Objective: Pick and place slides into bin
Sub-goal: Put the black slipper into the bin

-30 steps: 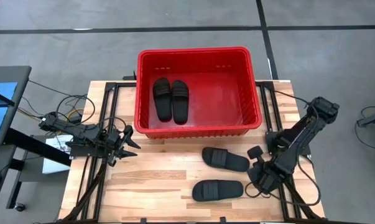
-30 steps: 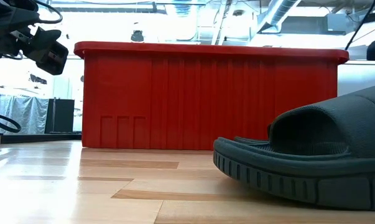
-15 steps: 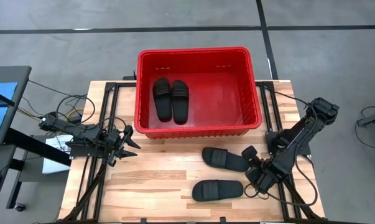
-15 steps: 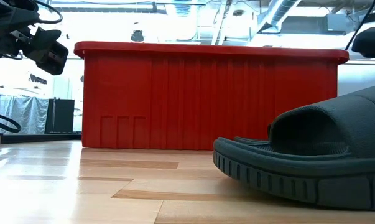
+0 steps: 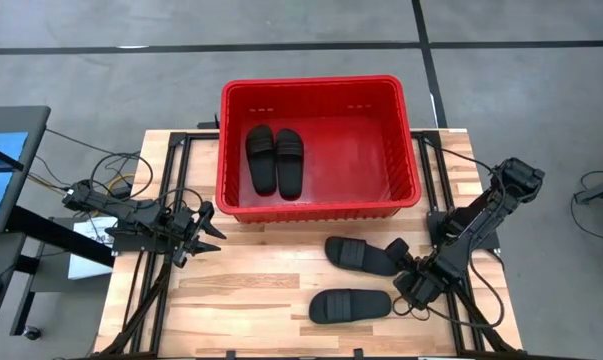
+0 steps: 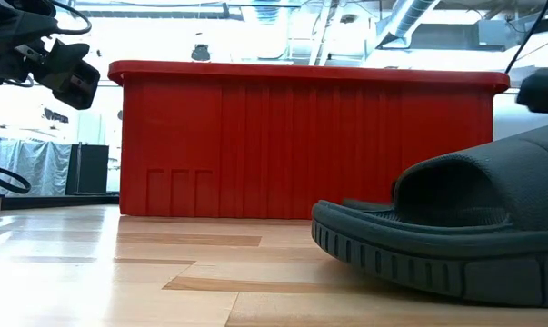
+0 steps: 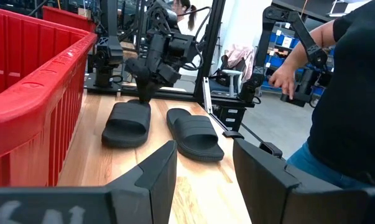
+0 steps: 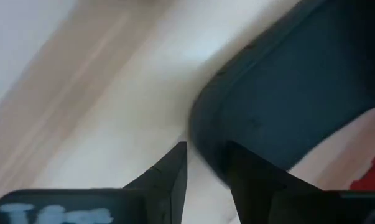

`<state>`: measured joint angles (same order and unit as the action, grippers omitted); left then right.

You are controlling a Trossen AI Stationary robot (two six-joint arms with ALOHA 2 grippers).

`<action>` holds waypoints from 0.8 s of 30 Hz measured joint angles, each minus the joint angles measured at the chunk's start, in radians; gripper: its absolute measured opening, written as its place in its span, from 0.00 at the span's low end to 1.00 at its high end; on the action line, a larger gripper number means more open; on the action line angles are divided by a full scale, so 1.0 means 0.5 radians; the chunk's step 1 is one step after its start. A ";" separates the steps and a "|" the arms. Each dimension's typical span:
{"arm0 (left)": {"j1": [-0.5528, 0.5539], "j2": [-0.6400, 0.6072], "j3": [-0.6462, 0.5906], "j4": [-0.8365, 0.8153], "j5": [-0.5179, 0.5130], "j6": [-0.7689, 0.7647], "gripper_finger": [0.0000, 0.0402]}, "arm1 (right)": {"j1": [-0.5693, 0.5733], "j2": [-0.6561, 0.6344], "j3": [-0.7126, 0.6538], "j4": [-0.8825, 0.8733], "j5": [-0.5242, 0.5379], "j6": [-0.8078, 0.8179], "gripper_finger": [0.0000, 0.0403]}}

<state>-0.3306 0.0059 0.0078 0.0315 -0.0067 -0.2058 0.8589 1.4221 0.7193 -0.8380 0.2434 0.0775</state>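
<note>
Resting inside the bin (image 5: 406, 150), two slides (image 5: 274, 158) lie side by side near its left wall. Two more slides (image 5: 361, 256) (image 5: 349, 305) lie on the tabletop (image 5: 251, 290) in front of the bin. The right tool (image 5: 399, 262), fingers slightly parted, sits at the heel end of the slide nearer the bin; contact cannot be confirmed. The left tool (image 5: 209, 232) waits left of the bin, fingers apart, gripping nothing. The low view cuts off one slide (image 6: 455, 236).

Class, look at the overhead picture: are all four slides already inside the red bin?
No: only two slides lie in the bin, while the other two rest on the table in front of it.
</note>
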 joint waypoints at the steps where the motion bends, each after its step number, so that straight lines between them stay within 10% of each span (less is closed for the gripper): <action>1: 0.000 0.000 0.000 0.000 0.000 0.000 0.37 | -0.013 0.011 0.000 0.008 0.020 -0.002 0.25; 17: 0.000 0.000 0.000 0.000 0.000 0.000 0.37 | -0.040 0.247 -0.088 0.270 0.044 -0.141 0.23; 24: 0.000 0.000 0.000 0.000 0.000 0.000 0.37 | -0.016 0.262 -0.052 0.217 0.032 -0.106 0.05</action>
<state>-0.3305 0.0059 0.0078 0.0315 -0.0068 -0.2058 0.8509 1.5530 0.6933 -0.7295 0.2595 0.0247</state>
